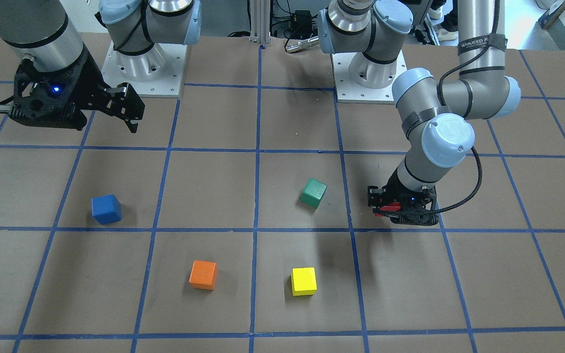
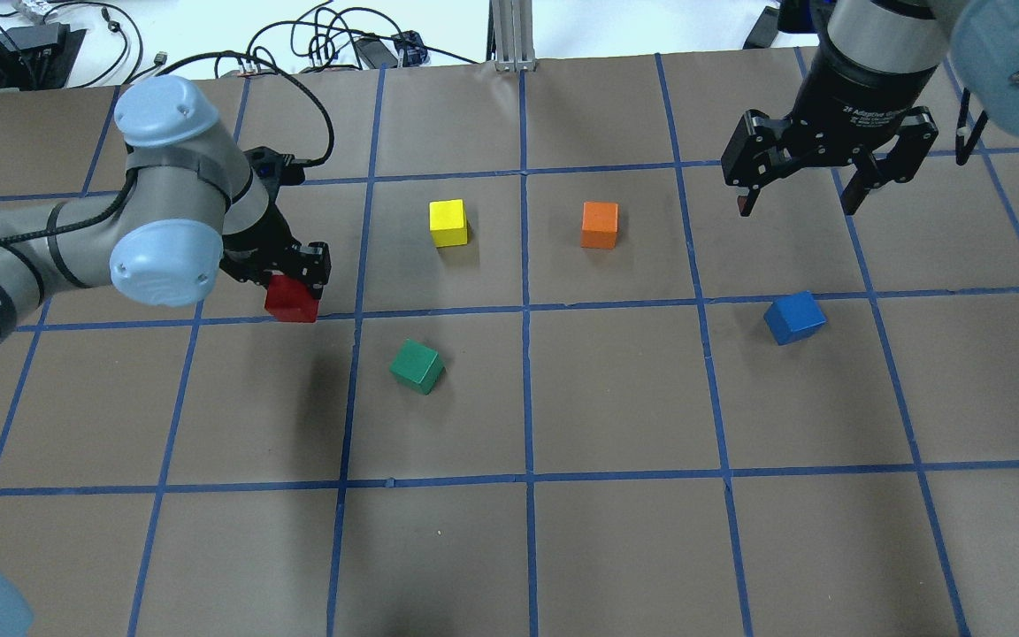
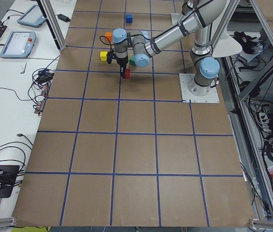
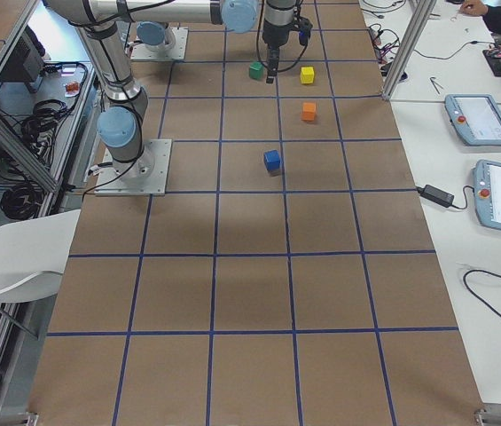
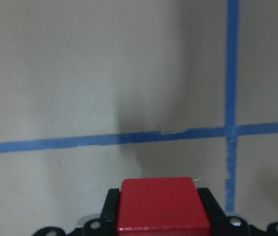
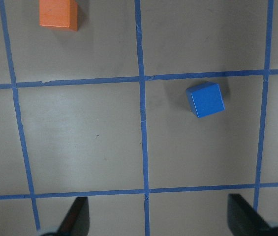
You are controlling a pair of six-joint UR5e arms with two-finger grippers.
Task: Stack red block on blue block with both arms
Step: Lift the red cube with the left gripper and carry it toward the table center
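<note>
The red block (image 2: 291, 299) sits between the fingers of my left gripper (image 2: 295, 281), which is shut on it well above the brown table; it also shows in the left wrist view (image 5: 162, 204) and the front view (image 1: 389, 207). The blue block (image 2: 793, 318) stands alone on the table on the right side, also in the front view (image 1: 106, 209) and the right wrist view (image 6: 205, 99). My right gripper (image 2: 800, 203) is open and empty, raised above the table beyond the blue block.
A green cube (image 2: 417, 366) lies near the red block toward the middle. A yellow cube (image 2: 448, 222) and an orange cube (image 2: 600, 225) sit farther out. Blue tape lines grid the brown table (image 2: 616, 398).
</note>
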